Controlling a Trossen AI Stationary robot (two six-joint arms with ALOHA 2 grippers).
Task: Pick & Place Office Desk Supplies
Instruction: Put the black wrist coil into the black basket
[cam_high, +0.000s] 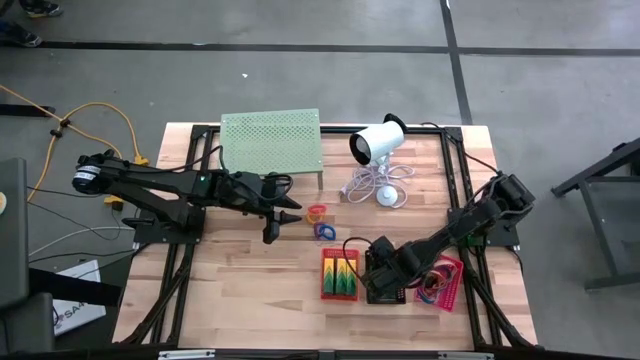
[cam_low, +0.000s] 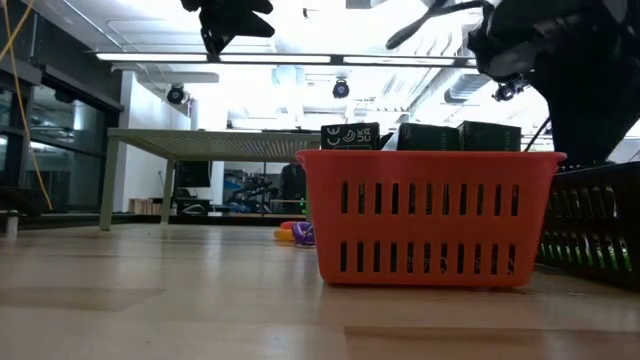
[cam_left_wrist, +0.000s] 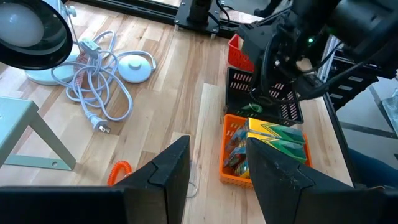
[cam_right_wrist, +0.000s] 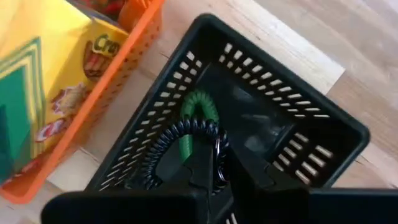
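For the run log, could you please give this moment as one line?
right gripper: shut on black coil, over black basket | left gripper: open, empty, above table

Own two dark fingers (cam_left_wrist: 273, 168) spread apart above pale wooden worktop (cam_left_wrist: 168, 81), nothing between them. Beyond the fingertips: small orange-red mesh basket (cam_left_wrist: 231, 167) packed with flat green-and-yellow packs (cam_left_wrist: 280, 135). Close to it on the far side, small black mesh basket (cam_left_wrist: 283, 111), a green coiled loop (cam_left_wrist: 252, 109) at its rim. Second red mesh basket (cam_left_wrist: 237, 55) behind that, mostly hidden. Other dark arm (cam_left_wrist: 311, 37) hanging over the black basket. Orange coiled loop (cam_left_wrist: 118, 171) lying on the wood beside the near finger. Grey-white cable bundle with plug (cam_left_wrist: 93, 87) and round white puck (cam_left_wrist: 135, 66) well apart from the baskets. White cylinder device (cam_left_wrist: 31, 31) and pale-green metal stand leg (cam_left_wrist: 31, 140) next to the cable.
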